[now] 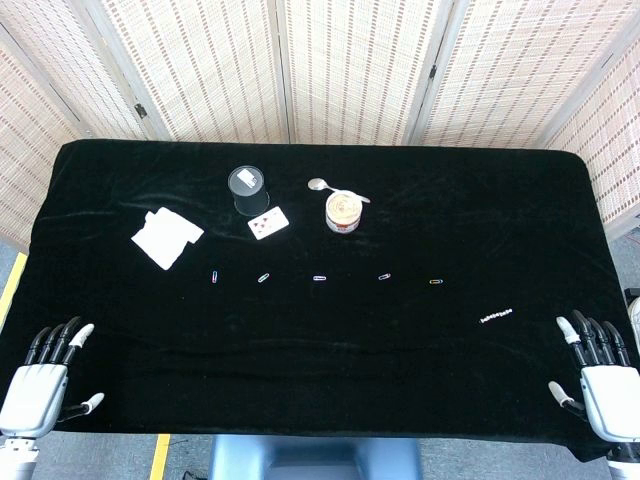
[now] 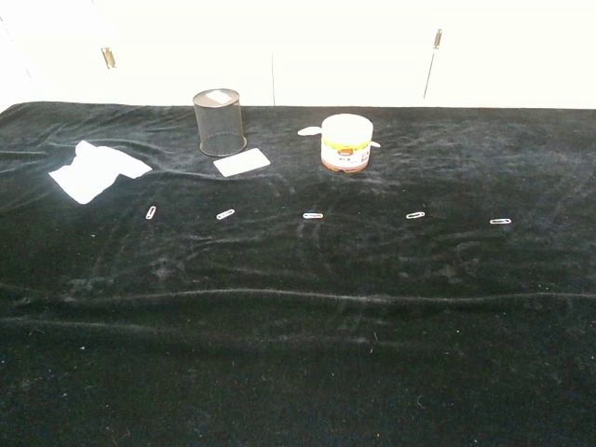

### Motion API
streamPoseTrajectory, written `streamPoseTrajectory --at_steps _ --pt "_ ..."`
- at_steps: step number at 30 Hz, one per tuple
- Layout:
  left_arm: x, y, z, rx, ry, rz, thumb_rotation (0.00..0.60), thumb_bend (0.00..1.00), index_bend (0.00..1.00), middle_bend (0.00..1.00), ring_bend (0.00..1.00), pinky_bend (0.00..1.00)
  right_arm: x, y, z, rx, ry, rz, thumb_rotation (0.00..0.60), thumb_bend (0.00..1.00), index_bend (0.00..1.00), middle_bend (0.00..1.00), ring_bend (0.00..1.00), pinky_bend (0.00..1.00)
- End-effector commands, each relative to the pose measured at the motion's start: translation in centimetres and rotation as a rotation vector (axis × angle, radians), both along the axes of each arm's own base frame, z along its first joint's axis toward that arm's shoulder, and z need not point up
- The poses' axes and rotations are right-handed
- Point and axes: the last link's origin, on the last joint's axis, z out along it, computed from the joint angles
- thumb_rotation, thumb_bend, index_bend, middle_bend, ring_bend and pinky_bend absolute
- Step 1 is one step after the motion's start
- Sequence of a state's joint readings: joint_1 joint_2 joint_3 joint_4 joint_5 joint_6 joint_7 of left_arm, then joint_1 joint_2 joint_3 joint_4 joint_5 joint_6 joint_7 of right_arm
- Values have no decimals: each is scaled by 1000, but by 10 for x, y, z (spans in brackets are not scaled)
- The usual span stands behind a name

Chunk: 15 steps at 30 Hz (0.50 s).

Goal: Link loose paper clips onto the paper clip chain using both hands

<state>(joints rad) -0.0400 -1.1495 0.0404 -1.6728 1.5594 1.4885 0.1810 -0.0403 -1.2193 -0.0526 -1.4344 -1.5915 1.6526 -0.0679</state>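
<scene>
Both hands lay open and empty at the near edge of the black worktop (image 1: 120, 230), the left hand (image 1: 45, 378) and right hand (image 1: 598, 378) well apart. 5 loose paper clips (image 1: 319, 277) sat in a row mid-worktop, the paper clip chain (image 1: 496, 317) nearer the right hand. A clean start likely meant the right hand pinching the chain's end clip while the left fetched a loose one.

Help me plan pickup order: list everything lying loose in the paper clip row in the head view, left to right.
Blue clip → silver clip → blue-white clip → purple clip → yellow clip → paper clip chain, nearer the right hand.
</scene>
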Motion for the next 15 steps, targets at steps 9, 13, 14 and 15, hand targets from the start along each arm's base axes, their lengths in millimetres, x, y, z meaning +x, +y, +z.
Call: streamPoseTrajectory --at_steps 9,13,14,15 --pt "-6 5 3 1 -18 34 600 84 0 0 0 0 -16 -39 6 89 -8 -11 600 212 111 0 0 0" --pt "-10 10 5 2 -22 57 600 85 0 0 0 0 -25 -76 12 108 41 22 600 219 294 0 0 0" --pt "-11 11 6 6 -24 62 600 85 0 0 0 0 -27 -84 11 115 58 25 600 226 324 0 0 0" --pt "-13 13 7 10 -26 73 600 84 0 0 0 0 -30 -94 8 131 81 29 600 245 359 0 0 0"
